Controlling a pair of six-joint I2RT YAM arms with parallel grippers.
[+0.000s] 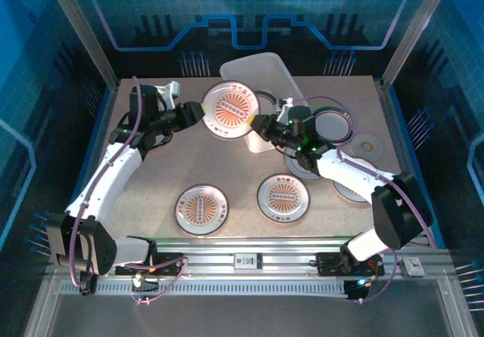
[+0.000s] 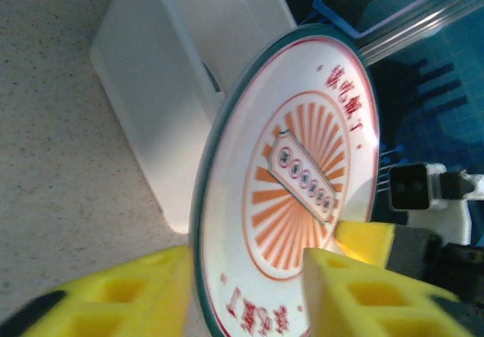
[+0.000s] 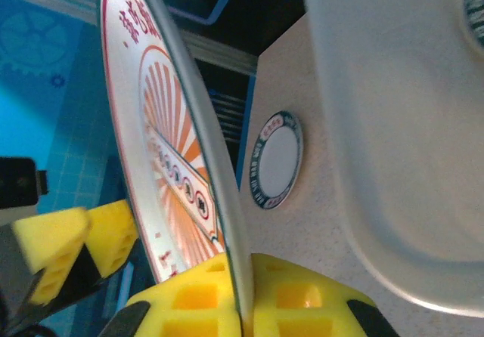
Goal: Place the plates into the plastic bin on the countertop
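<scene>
Both arms are on one plate (image 1: 231, 109). The left end effector (image 1: 198, 115) is open around its left rim and the right end effector (image 1: 259, 125) is clamped on the opposite rim. Each wrist view shows yellow pads (image 2: 151, 307) on either side of the plate edge. The plate is off the worktop (image 1: 227, 167), held nearly level, with its orange sunburst face up.

Key relation: the plastic bin (image 1: 257, 69) lies just past the plate, far side and slightly right. Its outline overlaps the plate's right edge in the top view. The bin's long axis looks roughly near-to-far, not certain. The right end effector is right beside the bin wall; the left is on the plate's side away from the bin.

My read: the next move goes forward and right, right arm leading, then lower in. The risk is the right fingers fouling the bin lip. I can't tell if the plate touches the bin.

A second patterned plate (image 1: 202, 208) and a third patterned plate (image 1: 283, 197) lie flat near the bases, not yet binned.
</scene>
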